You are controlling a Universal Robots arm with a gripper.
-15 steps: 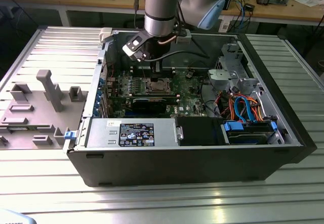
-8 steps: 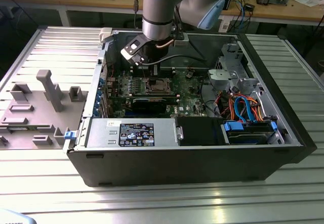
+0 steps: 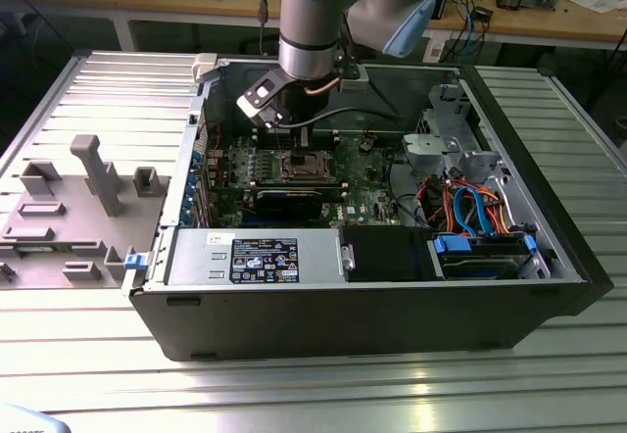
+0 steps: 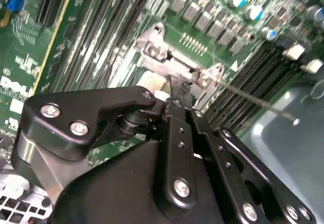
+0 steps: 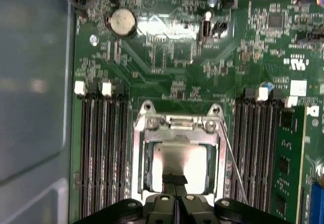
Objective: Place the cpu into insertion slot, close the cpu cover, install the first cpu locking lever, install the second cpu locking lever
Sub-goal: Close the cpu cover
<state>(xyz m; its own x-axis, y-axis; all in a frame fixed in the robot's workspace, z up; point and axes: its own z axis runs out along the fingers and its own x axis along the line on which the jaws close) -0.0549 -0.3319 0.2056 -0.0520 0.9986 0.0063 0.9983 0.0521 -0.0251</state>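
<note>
In the exterior view, an open computer case [image 3: 558,257] lies on its side on a bench [image 3: 98,374] of ribbed metal slats, with a wooden desk [image 3: 549,24] strewn with cables and papers behind it. A silver power-supply box [image 3: 196,255] along the near wall of the case carries a dark label [image 3: 265,258] with blue and white print. A grey moulded fixture [image 3: 83,193] sits on the bench towards the exterior view's left. The 1 arm reaches down into the case, and its end effector [image 3: 287,137] hangs just above the insertion slot [image 3: 299,166] on the green motherboard [image 3: 367,180]. In the second wrist view, white lettering is printed on the board near its edge. The black end effector [image 4: 177,96] points its 2 fingers at the silvery hinge bracket [image 4: 169,62] of the socket. A thin metal lever [image 4: 253,100] runs out from that bracket across the black memory slots [image 4: 253,72]. In the first wrist view, small white markings and a white sticker [image 5: 298,87] dot the board, and a round coin battery [image 5: 123,22] sits beyond the socket. The cpu [image 5: 179,155] lies flat inside the slot, and the cpu cover [image 5: 178,126] lies down around it, framing its bright metal top. The end effector's fingers [image 5: 167,191] are closed against each other with nothing gripped between them. Their dark tips sit over the near edge of the cpu, though actual contact cannot be told. The lever [image 5: 234,165] slants free beside the cover.
</note>
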